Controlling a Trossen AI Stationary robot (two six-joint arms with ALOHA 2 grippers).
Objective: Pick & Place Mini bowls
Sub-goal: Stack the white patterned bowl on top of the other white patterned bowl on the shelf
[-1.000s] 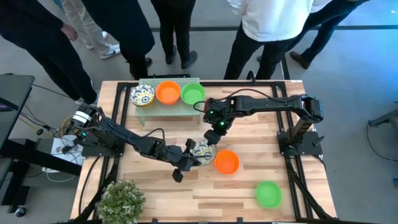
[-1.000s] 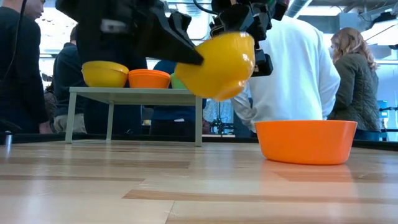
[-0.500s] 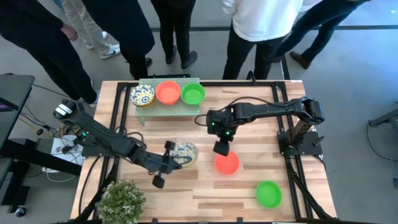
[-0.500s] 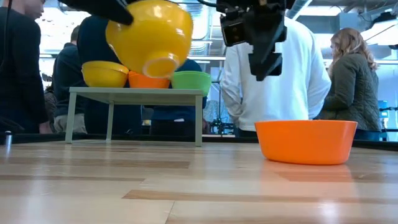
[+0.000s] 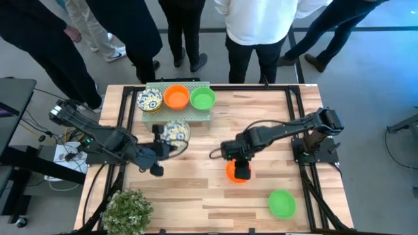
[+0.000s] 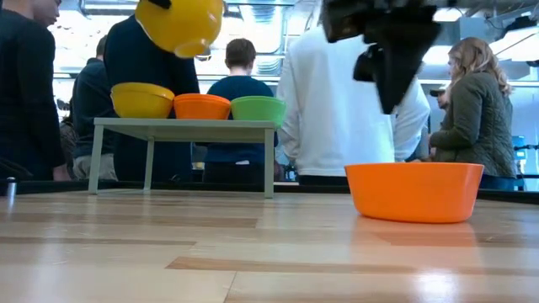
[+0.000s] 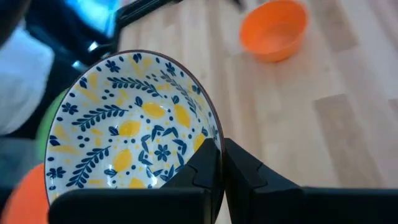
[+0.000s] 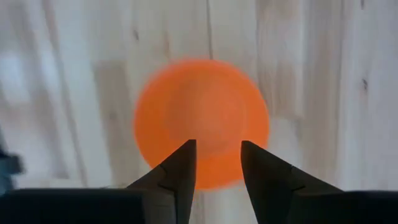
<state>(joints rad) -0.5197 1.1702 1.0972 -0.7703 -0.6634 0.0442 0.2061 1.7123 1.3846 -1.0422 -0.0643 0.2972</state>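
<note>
My left gripper (image 5: 166,140) is shut on a floral mini bowl (image 5: 175,131), white inside with a blue-yellow pattern and yellow outside (image 6: 181,23). It is held in the air just near of the green stand (image 5: 196,116). On the stand rest a floral bowl (image 5: 149,100), an orange bowl (image 5: 176,96) and a green bowl (image 5: 203,98). My right gripper (image 8: 217,155) is open, pointing down over an orange bowl (image 5: 236,175) that sits on the table. It touches nothing. Another green bowl (image 5: 282,203) sits near the table's near-right corner. My left gripper pinches the floral bowl's rim (image 7: 211,134), one finger inside the bowl and one outside its wall. The fingers come from the table's near-left side. The bowl is lifted clear, high above the table, tilted a little with its opening up.
A leafy potted plant (image 5: 126,210) stands at the near-left corner. Several people stand along the table's far edge (image 6: 345,109). Bare wood lies between the stand and the orange bowl and along the near edge (image 5: 196,196).
My left gripper has carried the floral bowl from the table's middle toward the left and far side, rising, up to the stand. My right gripper has moved toward the near edge and now hangs over the orange bowl.
</note>
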